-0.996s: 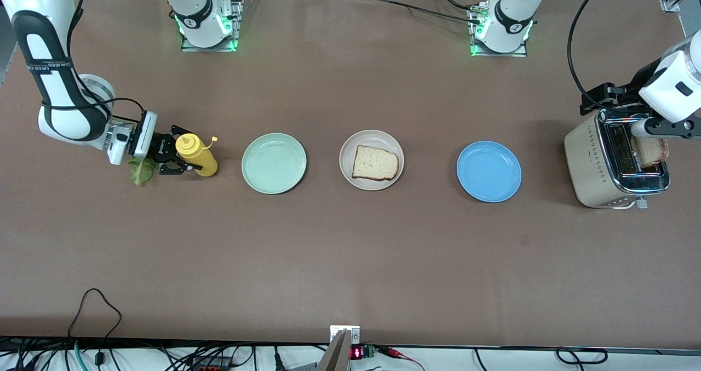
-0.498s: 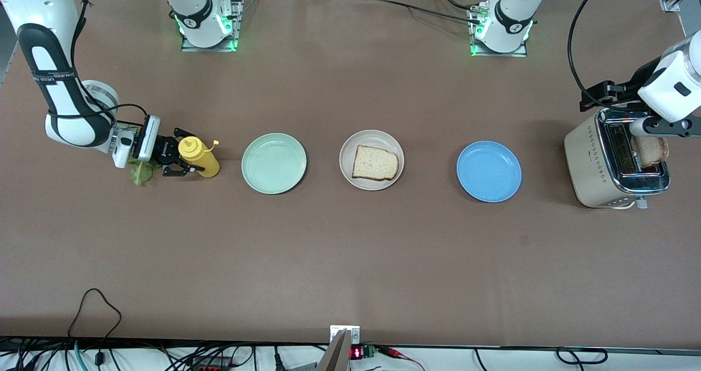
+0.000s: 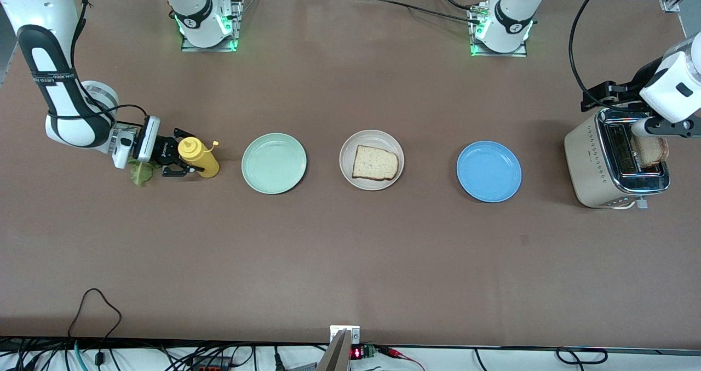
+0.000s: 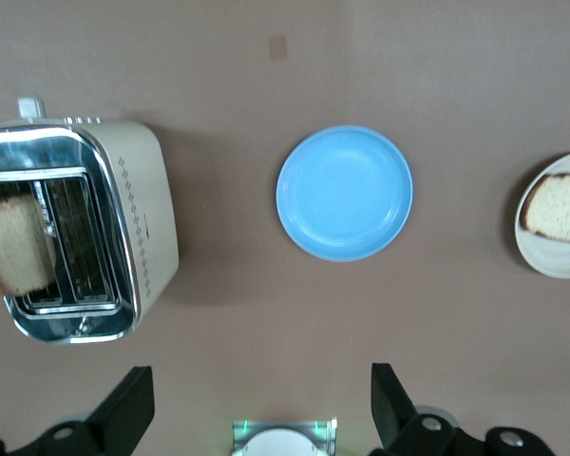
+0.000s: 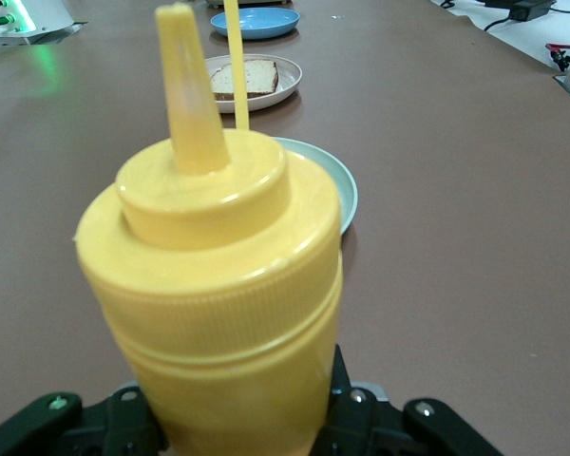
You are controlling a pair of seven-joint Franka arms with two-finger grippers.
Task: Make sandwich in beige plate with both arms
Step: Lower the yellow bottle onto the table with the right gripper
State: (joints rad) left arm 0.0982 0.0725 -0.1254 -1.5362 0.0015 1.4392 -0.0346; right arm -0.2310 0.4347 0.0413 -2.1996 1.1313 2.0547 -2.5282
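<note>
The beige plate [image 3: 345, 150] lies mid-table with one bread slice [image 3: 375, 163] on it; both also show in the left wrist view [image 4: 549, 262]. A second slice [image 3: 651, 150] sticks up from the toaster [image 3: 594, 163]. The green lettuce leaf [image 3: 141, 172] lies on the table under the right wrist. My right gripper [image 3: 178, 161] is shut on a yellow squeeze bottle [image 3: 198, 158], which fills the right wrist view [image 5: 218, 285]. My left gripper [image 3: 598, 96] is open and empty, held high over the toaster's edge; its fingers [image 4: 123, 418] stand wide apart.
A mint green plate [image 3: 274, 163] lies between the bottle and the beige plate. A blue plate [image 3: 488, 171] lies between the beige plate and the toaster. Both arm bases stand along the table edge farthest from the front camera.
The right gripper has shifted slightly toward the mint plate with the bottle, which now sits lower. The left arm has barely moved.
</note>
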